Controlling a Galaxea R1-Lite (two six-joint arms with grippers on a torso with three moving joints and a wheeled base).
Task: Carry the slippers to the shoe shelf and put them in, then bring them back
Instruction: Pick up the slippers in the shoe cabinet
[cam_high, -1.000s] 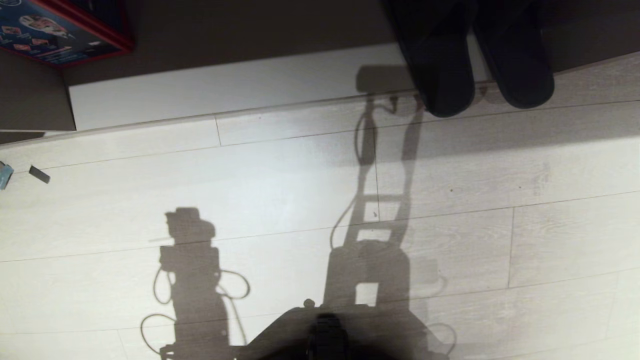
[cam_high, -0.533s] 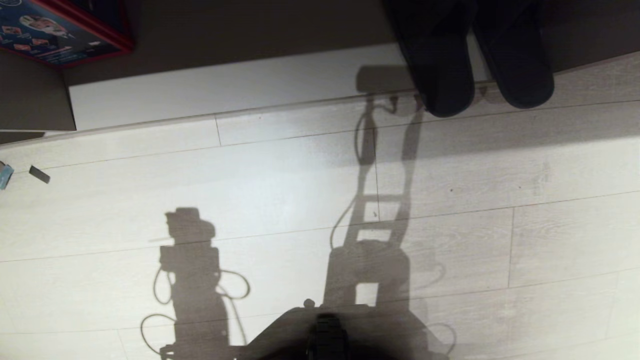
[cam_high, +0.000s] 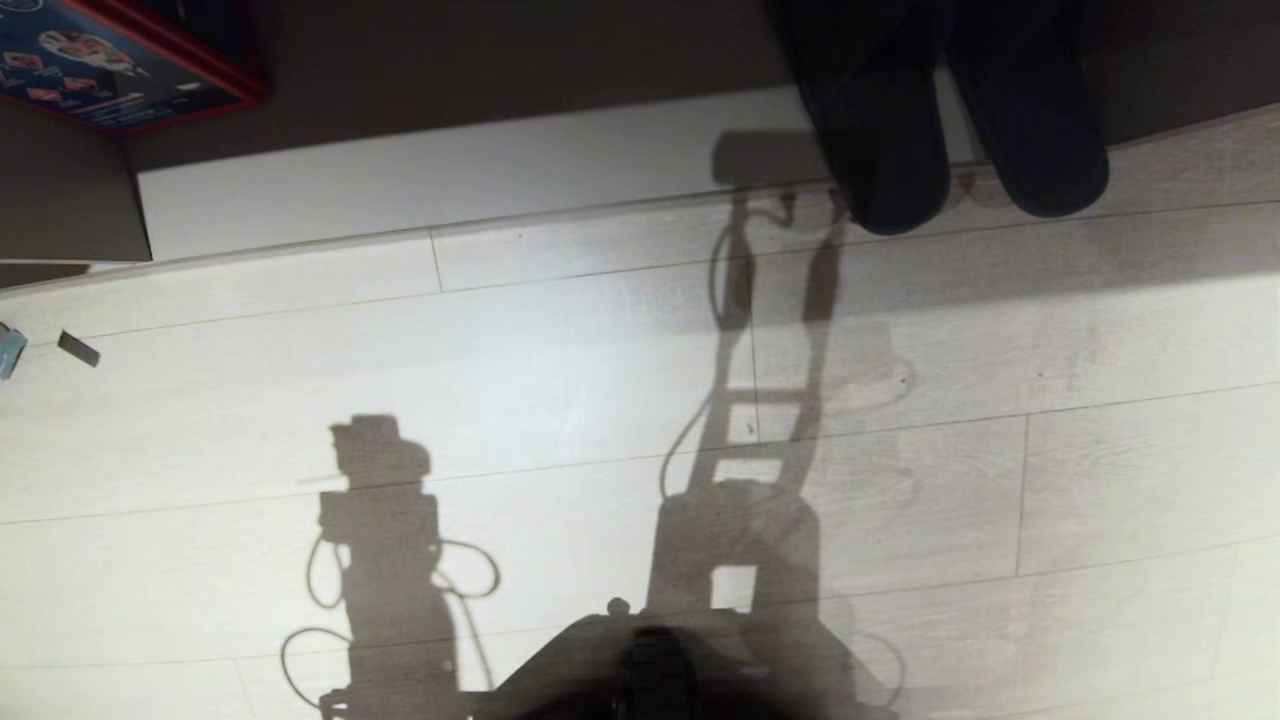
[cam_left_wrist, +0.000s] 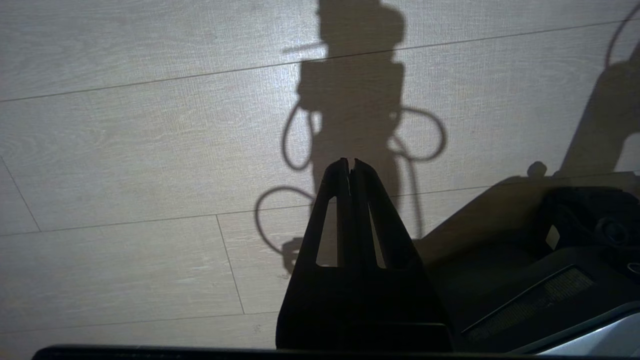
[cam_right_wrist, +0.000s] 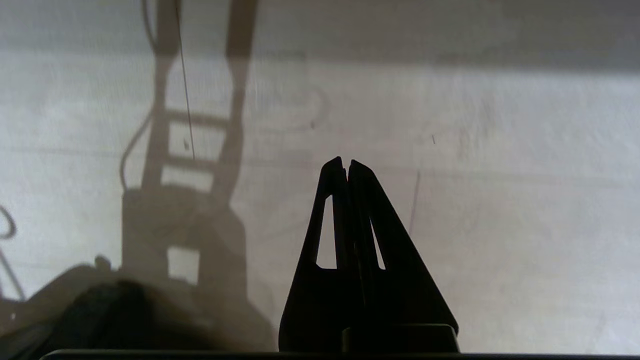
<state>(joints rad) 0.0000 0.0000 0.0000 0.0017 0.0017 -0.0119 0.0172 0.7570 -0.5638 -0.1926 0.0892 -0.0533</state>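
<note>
Head view shows the slippers (cam_high: 945, 120) side by side at the far right, toes on the dark shoe shelf and heels overhanging the plank floor (cam_high: 560, 370); a red-edged box (cam_high: 120, 60) sits far left. Neither arm appears there. Each wrist view shows its end effector, left (cam_left_wrist: 350, 162) and right (cam_right_wrist: 346, 162), with fingers pressed together, empty, hanging over bare floor, well apart from the slippers.
</note>
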